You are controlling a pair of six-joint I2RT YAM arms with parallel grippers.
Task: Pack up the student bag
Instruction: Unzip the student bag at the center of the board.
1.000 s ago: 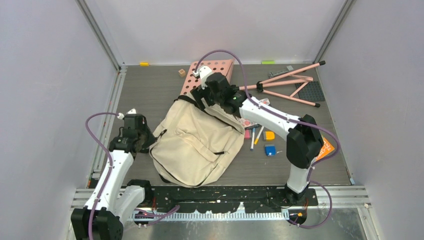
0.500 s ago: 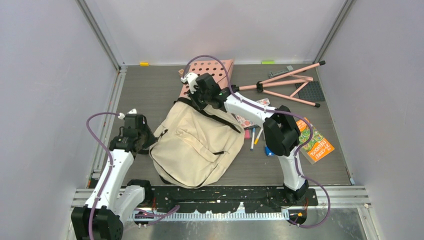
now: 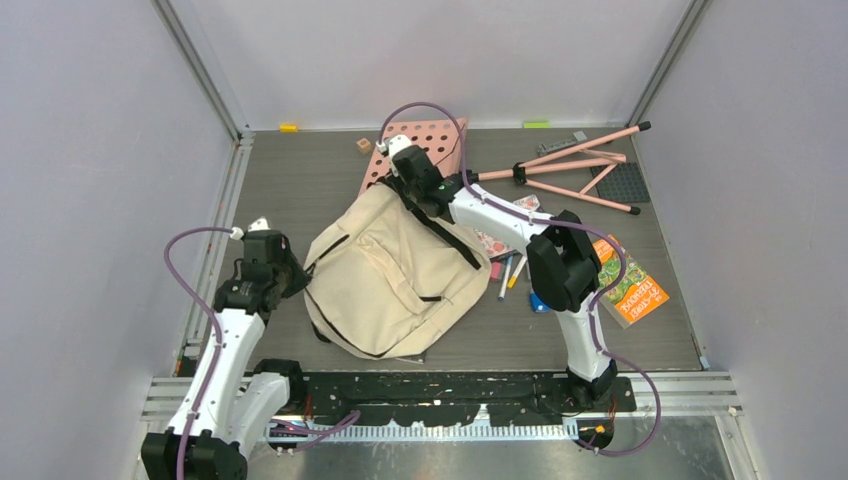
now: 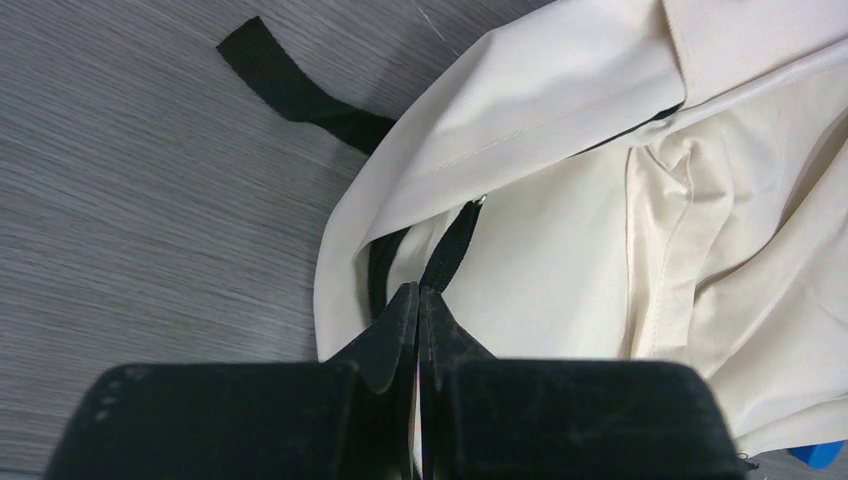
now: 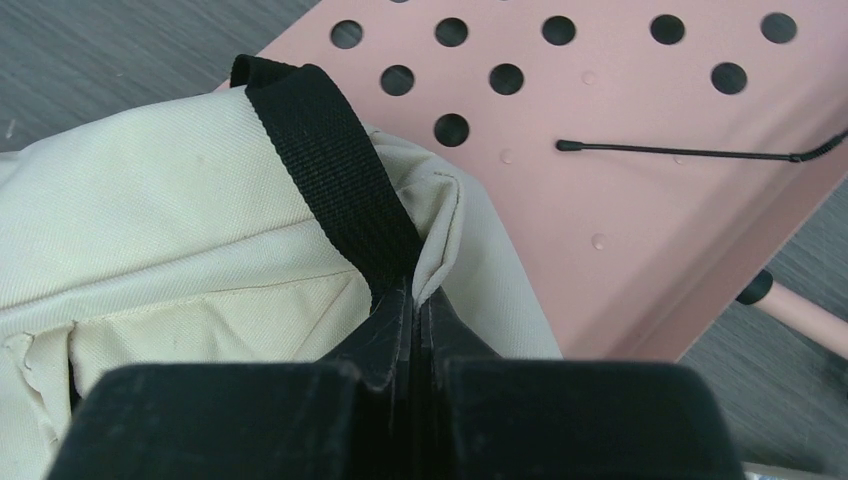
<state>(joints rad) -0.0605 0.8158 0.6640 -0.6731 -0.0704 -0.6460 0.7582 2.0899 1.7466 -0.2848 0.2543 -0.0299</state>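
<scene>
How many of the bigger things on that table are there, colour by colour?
Cream: 1, backpack
Pink: 2, board with holes, folding stand
Orange: 1, book
Dark grey: 1, flat plate
Total: 5

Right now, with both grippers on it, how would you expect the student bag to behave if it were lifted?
Probably floppy: the student bag lies creased and flattened, so it would likely sag between the left gripper and right gripper. It looks flat, so it is probably light. The black strap pinched by the right gripper may let the body swing.
</scene>
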